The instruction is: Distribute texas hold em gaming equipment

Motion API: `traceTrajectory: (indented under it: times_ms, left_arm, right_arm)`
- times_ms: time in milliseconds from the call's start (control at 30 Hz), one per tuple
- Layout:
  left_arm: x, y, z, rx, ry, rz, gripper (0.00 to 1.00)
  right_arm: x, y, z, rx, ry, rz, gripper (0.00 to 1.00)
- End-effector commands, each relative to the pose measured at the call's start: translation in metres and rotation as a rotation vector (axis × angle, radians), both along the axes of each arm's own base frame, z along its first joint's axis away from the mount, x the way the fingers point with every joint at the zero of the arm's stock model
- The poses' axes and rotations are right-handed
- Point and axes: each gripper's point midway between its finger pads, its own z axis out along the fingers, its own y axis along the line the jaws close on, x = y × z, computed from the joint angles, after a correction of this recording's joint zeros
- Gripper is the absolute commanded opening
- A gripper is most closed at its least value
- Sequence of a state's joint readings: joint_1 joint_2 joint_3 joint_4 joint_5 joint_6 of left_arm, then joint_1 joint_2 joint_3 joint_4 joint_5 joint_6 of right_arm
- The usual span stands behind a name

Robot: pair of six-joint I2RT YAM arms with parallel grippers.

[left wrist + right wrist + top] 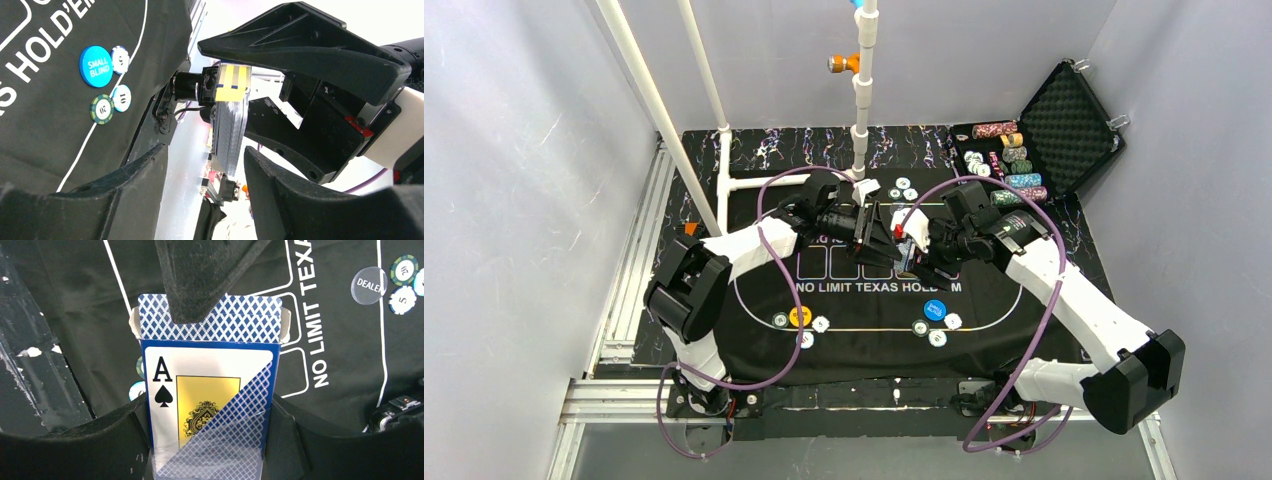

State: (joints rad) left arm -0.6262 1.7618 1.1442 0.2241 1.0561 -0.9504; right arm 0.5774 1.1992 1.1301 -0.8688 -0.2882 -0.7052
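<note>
My right gripper (pixel 916 250) is shut on a deck box (pixel 200 405) printed with an ace of spades, and holds it above the mat's middle. Its blue-patterned lid flap stands open at its top. My left gripper (pixel 884 235) is open, with its fingers on either side of the box's end (pixel 231 135), and one left finger (pixel 200 275) lies across the open lid flap. A yellow disc (pixel 800 316) and a blue disc (pixel 935 310) lie on the mat's near side with chips (pixel 821 324) beside each. The blue disc (pixel 95 66) also shows in the left wrist view.
The black mat (pixel 864 340) covers the table's middle. An open black case (pixel 1069 115) with chip stacks (pixel 1014 165) stands at the back right. A white pipe frame (pixel 862 100) rises at the back centre. A clear dealer button (pixel 369 285) and loose chips (pixel 902 188) lie behind the grippers.
</note>
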Motion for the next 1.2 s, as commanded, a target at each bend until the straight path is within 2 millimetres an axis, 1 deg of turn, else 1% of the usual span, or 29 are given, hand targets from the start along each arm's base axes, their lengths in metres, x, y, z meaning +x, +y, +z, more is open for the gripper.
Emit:
traceTrajectory:
  times_ms: [0,267,433,667,833,933,1167]
  left_arm:
    - [-0.008,-0.008,0.016,-0.045,-0.057,-0.058,0.55]
    - [-0.008,-0.011,0.014,-0.036,-0.06,-0.051,0.54]
    - [-0.012,-0.007,0.0,-0.003,-0.023,-0.051,0.46]
    - [-0.017,0.002,-0.013,0.081,-0.045,-0.067,0.34]
    - [-0.011,0.007,-0.007,0.059,-0.049,-0.043,0.28]
    - [-0.01,0.011,-0.004,0.052,-0.066,-0.035,0.27]
    - [-0.009,0.014,0.013,0.023,-0.132,-0.027,0.28]
  right_arm:
    - [-0.009,0.013,0.006,0.066,0.038,0.045,0.01]
    - [-0.013,0.016,0.004,0.048,0.053,0.087,0.01]
    - [-0.013,0.019,0.011,0.073,0.04,0.089,0.01]
    - [-0.016,0.021,0.015,0.088,0.045,0.102,0.01]
    - [-0.018,0.017,0.009,0.066,0.047,0.104,0.01]
    - [-0.018,0.016,0.007,0.061,0.049,0.103,0.01]
    - [-0.017,0.014,0.002,0.045,0.052,0.094,0.01]
